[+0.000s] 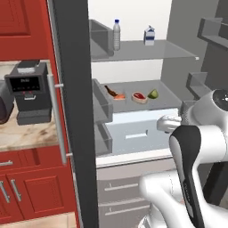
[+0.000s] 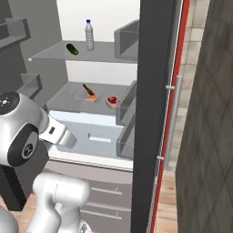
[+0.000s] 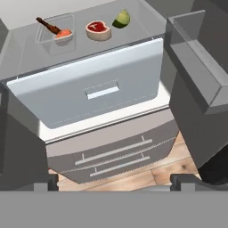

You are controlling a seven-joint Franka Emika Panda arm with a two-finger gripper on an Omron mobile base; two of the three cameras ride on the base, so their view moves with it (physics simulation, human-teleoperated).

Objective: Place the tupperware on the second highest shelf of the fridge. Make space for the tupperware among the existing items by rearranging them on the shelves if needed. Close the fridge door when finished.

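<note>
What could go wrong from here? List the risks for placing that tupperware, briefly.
1. The clear tupperware sits close beside the steak and the green wedge; reaching in could knock them.
2. The open hand hangs low before the drawer, with a door bin close by; the arm might clip it.
3. The upright bottle near the carton could topple if shifted.

A clear tupperware (image 3: 55, 33) holding food sits on a grey shelf (image 3: 133, 33), beside a red meat piece (image 3: 98, 30) and a green wedge (image 3: 121, 19). Below them are a pale drawer (image 3: 98, 89) and two lower drawers (image 3: 116, 153).
</note>
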